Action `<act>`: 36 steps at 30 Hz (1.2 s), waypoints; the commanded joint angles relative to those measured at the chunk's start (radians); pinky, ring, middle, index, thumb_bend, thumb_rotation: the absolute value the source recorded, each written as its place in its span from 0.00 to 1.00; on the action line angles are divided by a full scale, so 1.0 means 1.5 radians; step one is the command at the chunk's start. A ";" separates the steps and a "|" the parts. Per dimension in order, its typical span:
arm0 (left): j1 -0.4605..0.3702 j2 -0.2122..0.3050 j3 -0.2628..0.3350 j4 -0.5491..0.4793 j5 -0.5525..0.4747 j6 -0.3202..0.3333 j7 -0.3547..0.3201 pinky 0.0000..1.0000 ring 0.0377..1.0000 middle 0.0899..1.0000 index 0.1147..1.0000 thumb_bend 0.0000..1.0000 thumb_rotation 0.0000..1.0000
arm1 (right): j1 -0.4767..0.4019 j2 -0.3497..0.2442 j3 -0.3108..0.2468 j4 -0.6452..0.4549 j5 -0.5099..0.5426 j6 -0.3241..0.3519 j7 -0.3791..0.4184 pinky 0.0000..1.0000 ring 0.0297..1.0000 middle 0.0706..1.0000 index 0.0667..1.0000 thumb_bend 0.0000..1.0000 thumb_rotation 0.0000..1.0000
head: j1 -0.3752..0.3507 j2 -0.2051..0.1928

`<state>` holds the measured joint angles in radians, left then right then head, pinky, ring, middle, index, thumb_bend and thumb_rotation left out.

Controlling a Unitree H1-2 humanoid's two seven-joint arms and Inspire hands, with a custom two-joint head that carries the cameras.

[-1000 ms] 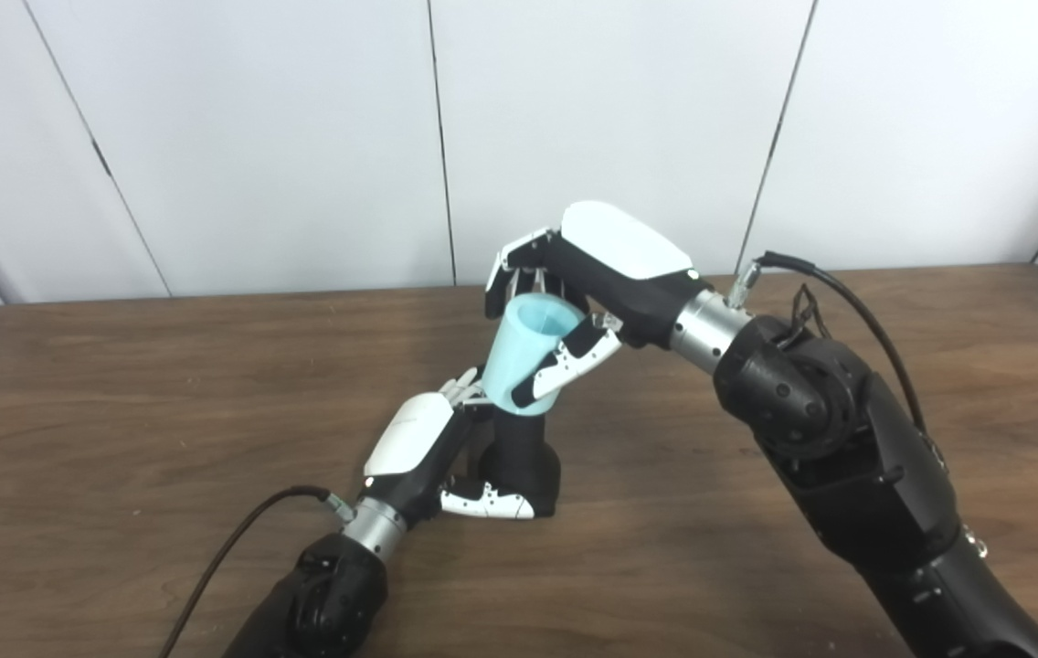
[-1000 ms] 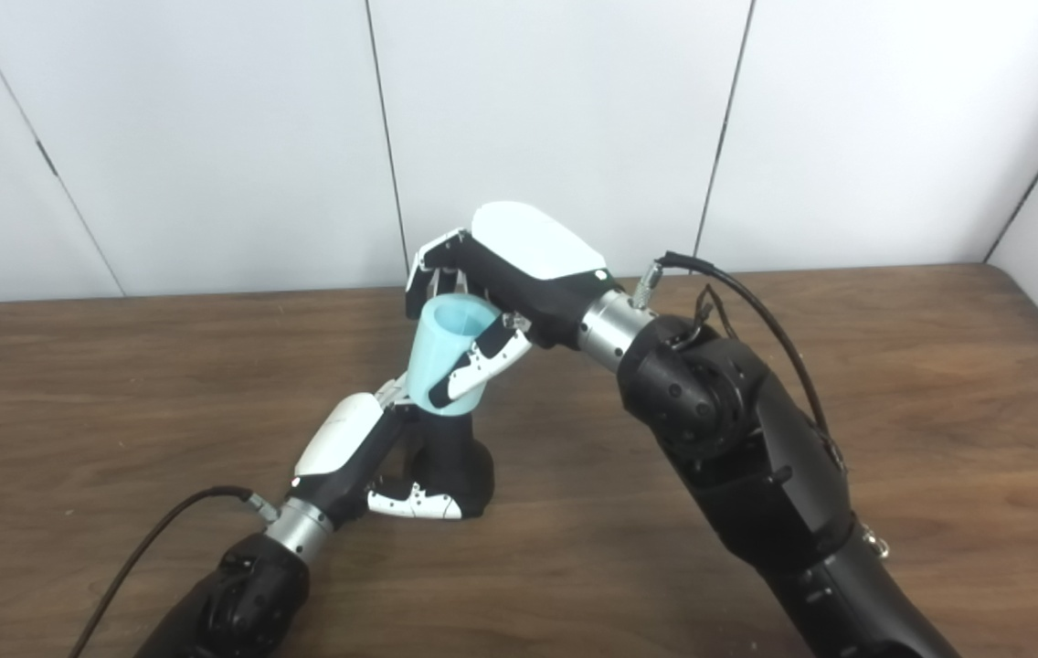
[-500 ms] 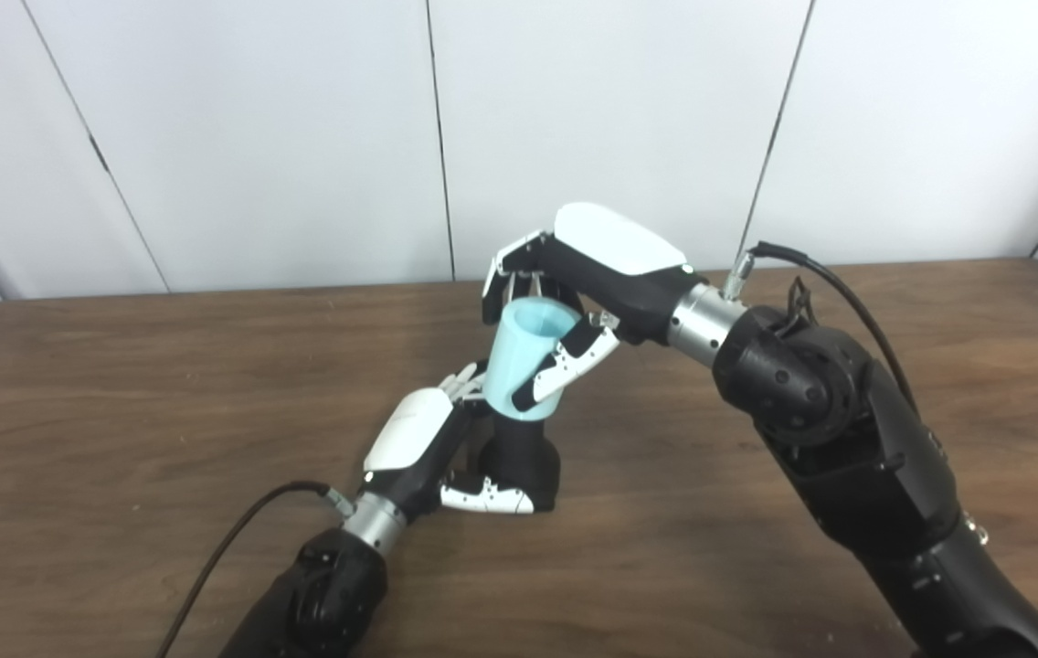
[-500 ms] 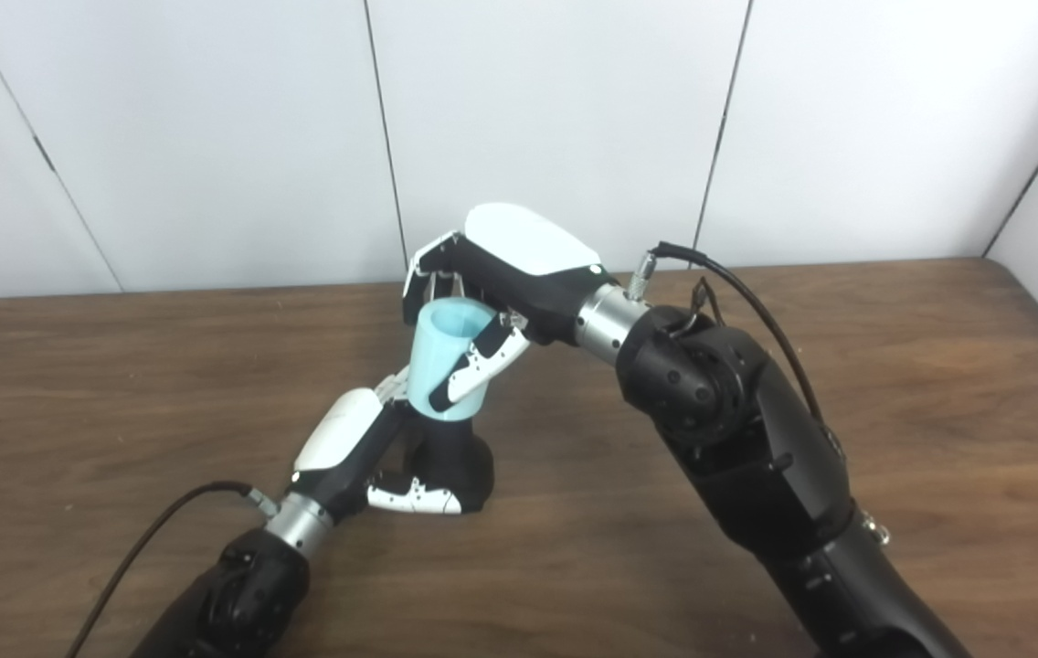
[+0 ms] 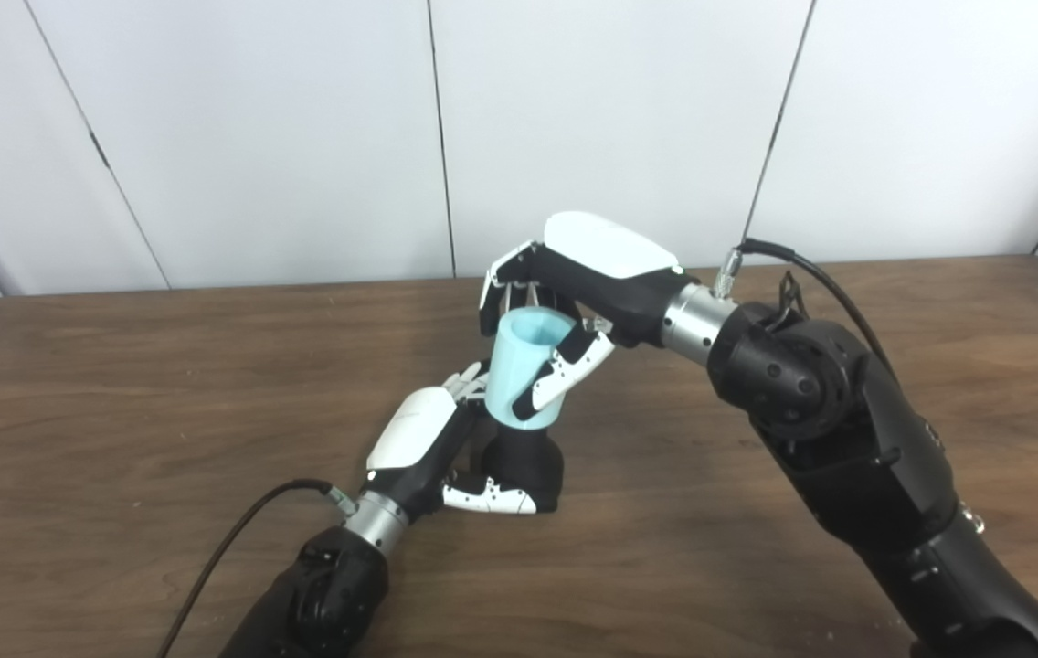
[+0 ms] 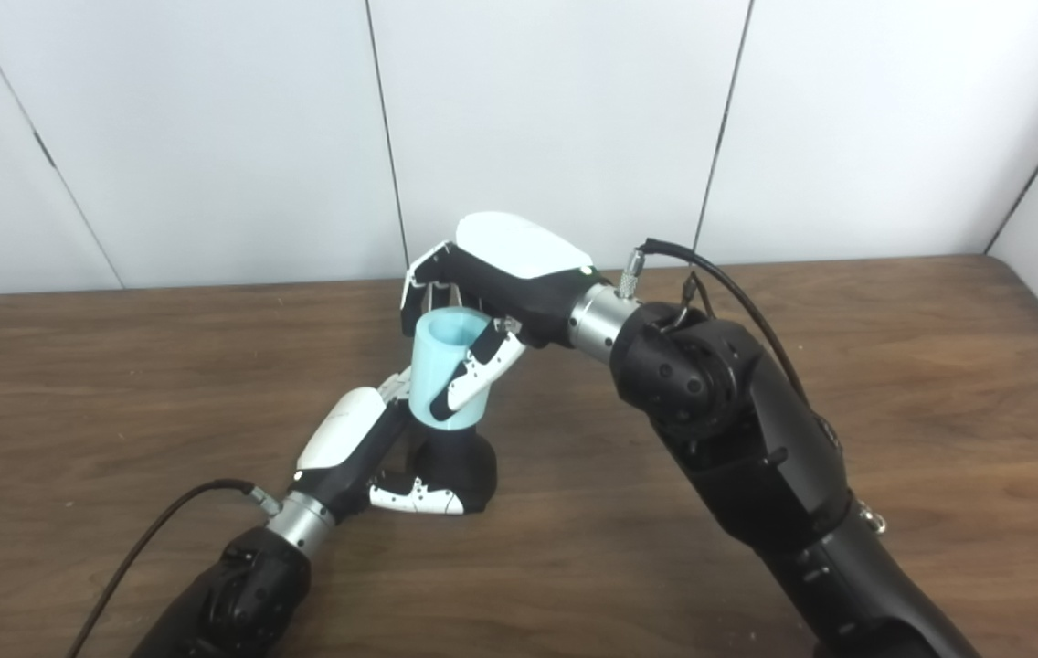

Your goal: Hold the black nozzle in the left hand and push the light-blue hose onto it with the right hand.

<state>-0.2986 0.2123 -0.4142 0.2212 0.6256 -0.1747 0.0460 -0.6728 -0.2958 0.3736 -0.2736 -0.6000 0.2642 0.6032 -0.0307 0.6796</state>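
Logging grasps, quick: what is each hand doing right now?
Left hand: part open around the black nozzle.
Right hand: shut on the light-blue hose.

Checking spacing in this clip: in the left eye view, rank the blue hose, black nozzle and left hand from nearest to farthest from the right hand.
1. Blue hose: held in the right hand.
2. Black nozzle: directly under the hose.
3. Left hand: lower left, gripping the nozzle.
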 commanded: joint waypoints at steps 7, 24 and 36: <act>0.143 -0.004 -0.045 0.091 0.020 0.011 -0.005 1.00 1.00 0.91 0.34 0.75 0.50 | -0.043 -0.017 0.012 -0.032 -0.022 -0.072 -0.009 0.20 0.26 0.35 0.48 0.52 0.00 | 0.000 0.001; 0.140 -0.005 -0.044 0.095 0.021 0.010 -0.004 1.00 1.00 0.91 0.34 0.75 0.50 | -0.045 -0.027 0.029 -0.057 -0.131 -0.260 -0.072 0.23 0.27 0.36 0.48 0.52 0.00 | 0.000 0.001; 0.143 -0.005 -0.043 0.086 0.021 0.014 -0.008 1.00 1.00 0.91 0.34 0.75 0.50 | -0.037 -0.018 0.013 -0.041 -0.130 -0.274 -0.050 0.23 0.26 0.36 0.48 0.52 0.00 | 0.000 0.005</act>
<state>-0.2970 0.2109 -0.4150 0.2180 0.6327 -0.1743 0.0427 -0.6701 -0.3255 0.4297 -0.3064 -0.8085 -0.1273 0.5531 -0.0291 0.6857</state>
